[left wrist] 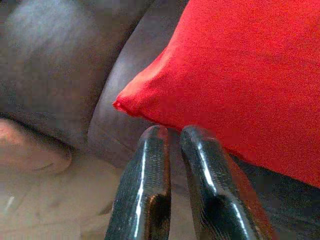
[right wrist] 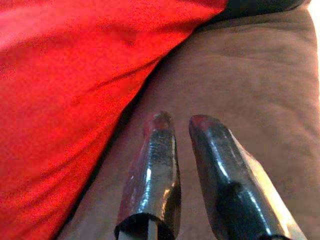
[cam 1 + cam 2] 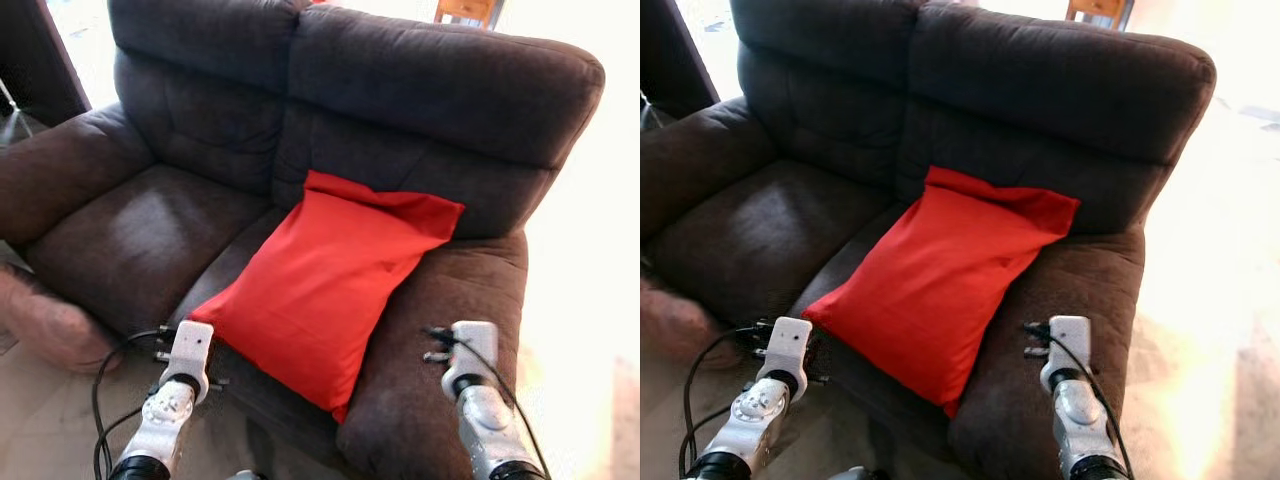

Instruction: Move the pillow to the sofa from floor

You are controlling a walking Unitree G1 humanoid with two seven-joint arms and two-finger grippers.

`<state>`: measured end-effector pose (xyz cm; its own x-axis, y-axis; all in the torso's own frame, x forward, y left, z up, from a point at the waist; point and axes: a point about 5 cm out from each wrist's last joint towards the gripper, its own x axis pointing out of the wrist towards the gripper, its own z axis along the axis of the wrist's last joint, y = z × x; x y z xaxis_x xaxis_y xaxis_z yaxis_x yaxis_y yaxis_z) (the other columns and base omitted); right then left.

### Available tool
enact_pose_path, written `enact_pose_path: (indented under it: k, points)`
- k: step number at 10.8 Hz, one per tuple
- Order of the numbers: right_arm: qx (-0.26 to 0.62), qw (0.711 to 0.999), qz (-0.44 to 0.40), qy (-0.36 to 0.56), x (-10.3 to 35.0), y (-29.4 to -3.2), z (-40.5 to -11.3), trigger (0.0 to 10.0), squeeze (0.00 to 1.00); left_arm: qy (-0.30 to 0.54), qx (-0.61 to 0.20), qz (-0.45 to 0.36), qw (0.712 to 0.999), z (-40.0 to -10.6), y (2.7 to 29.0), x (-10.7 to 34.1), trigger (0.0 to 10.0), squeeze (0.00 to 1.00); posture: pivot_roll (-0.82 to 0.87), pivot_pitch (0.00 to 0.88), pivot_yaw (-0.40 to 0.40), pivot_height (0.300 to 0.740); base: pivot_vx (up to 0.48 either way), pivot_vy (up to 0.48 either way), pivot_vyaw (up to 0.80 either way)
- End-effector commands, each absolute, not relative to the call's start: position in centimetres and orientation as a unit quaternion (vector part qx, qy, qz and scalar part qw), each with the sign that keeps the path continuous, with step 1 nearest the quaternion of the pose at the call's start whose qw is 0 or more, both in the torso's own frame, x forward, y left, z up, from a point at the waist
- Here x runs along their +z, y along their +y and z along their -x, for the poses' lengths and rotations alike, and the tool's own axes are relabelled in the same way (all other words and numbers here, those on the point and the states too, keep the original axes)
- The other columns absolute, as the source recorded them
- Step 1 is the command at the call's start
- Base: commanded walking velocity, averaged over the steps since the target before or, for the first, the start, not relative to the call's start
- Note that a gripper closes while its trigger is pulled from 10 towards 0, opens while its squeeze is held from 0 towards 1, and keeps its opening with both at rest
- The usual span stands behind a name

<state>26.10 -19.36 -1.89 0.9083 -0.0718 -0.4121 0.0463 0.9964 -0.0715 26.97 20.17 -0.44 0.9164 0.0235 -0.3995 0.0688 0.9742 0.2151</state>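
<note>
The red pillow lies on the right seat of the dark brown sofa, its top edge leaning on the backrest and its lower corner hanging over the seat's front edge. My left gripper hovers just below the pillow's left corner, at the front of the seat, with its fingers slightly open, holding nothing. On the pillow's right, my right gripper is over the sofa's right armrest beside the pillow, also slightly open and empty. Neither gripper touches the pillow.
A person's bare leg is by the sofa's left front corner. A black cable loops beside my left arm. A wooden chair stands behind the sofa. Pale floor lies to the right.
</note>
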Motion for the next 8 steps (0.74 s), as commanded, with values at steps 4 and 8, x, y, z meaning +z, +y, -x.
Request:
enact_pose_path:
  k: [4,8]
  points:
    - [-0.029,0.961,0.068,0.268,-3.4,-20.6,-24.5,10.0,0.0,0.277,0.005,-0.117,0.954,-23.6,21.3,-3.6,10.0,0.0,0.04,0.0,-0.038,0.74,0.0,0.0,0.0]
    - [-0.031,0.938,0.051,0.342,-5.7,-19.9,-21.9,10.0,0.0,0.326,0.013,-0.111,0.939,-21.5,21.2,-5.4,10.0,0.0,0.05,0.0,-0.044,0.74,0.0,0.174,0.0]
